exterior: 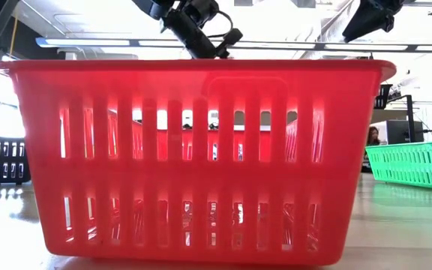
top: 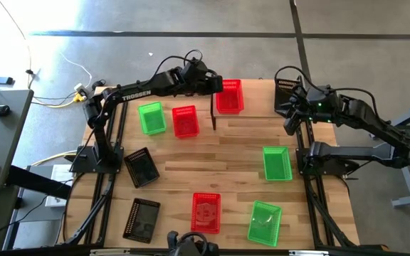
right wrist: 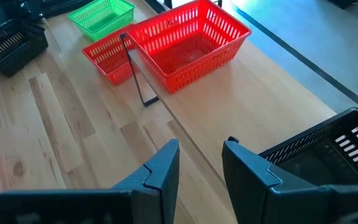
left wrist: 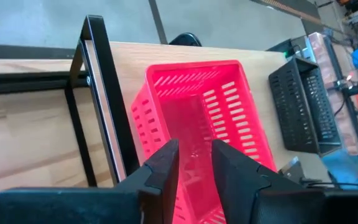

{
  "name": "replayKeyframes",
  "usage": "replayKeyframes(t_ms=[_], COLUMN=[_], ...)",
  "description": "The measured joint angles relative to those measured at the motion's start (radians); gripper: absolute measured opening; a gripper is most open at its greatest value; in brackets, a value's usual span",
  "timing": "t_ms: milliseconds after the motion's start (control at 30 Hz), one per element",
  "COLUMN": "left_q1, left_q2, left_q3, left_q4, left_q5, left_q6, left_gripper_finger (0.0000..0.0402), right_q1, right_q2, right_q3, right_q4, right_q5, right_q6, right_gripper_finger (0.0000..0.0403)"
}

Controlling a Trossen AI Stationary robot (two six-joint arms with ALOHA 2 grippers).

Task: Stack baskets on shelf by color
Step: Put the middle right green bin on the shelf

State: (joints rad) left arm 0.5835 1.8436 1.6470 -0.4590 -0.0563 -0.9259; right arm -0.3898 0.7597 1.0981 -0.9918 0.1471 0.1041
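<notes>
A red basket (top: 229, 96) (left wrist: 197, 112) stands on the shelf (top: 259, 99) at the table's far edge. My left gripper (top: 218, 84) (left wrist: 195, 163) hovers over the basket's side toward the table's left, fingers apart. A black basket (top: 285, 94) (left wrist: 303, 106) rests on the shelf's right end. On the table lie a second red basket (top: 185, 121) and a green one (top: 151, 117) left of the shelf. More baskets, red (top: 206, 212), green (top: 277, 163) and black (top: 142, 168), lie nearer. My right gripper (top: 289, 119) (right wrist: 201, 155) waits open beside the black basket, holding nothing. My left gripper comes slanting down from the table's left at the red basket's long side (left wrist: 194, 146). Its fingers (left wrist: 166, 168) stand apart there. They hide the rim below them, so I cannot tell whether they touch it. The basket sits upright on the shelf board.
The shelf's thin black posts (top: 213, 114) (right wrist: 132, 68) rise from the table beside the red basket on the table. In the low view a red basket (exterior: 193, 157) fills the foreground. The table's middle (top: 212, 156) is bare wood.
</notes>
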Motion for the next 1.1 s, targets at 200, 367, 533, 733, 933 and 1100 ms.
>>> replayKeyframes(t_ms=[200, 367, 533, 733, 933, 1100], left_q1=[0.003, 0.002, -0.01, -0.039, -0.074, -0.105], left_q2=[-0.032, -0.074, -0.123, -0.178, -0.223, -0.254], left_q3=[-0.001, -0.001, -0.001, -0.001, 0.0, 0.0], left_q4=[-0.005, -0.008, -0.013, -0.024, -0.052, -0.142], left_q5=[0.005, 0.023, 0.074, 0.139, 0.143, 0.143], left_q6=[0.088, 0.177, 0.31, 0.46, 0.552, 0.605], left_gripper_finger=[0.0071, 0.0067, 0.0067, 0.0067, 0.0067, 0.0067], right_q1=[0.0, 0.0, 0.0, 0.0, 0.0, 0.056], right_q2=[0.0, 0.0, 0.0, 0.0, 0.0, 0.0], right_q3=[0.0, 0.0, 0.0, 0.0, 0.0, 0.0], right_q4=[-0.042, -0.103, -0.181, -0.297, -0.408, -0.433], right_q5=[-0.056, -0.2, -0.317, -0.369, -0.412, -0.444], right_q6=[0.028, 0.03, 0.053, 0.053, 0.056, 0.144], right_gripper_finger=[0.0108, 0.0108, 0.0108, 0.0108, 0.0108, 0.0108])
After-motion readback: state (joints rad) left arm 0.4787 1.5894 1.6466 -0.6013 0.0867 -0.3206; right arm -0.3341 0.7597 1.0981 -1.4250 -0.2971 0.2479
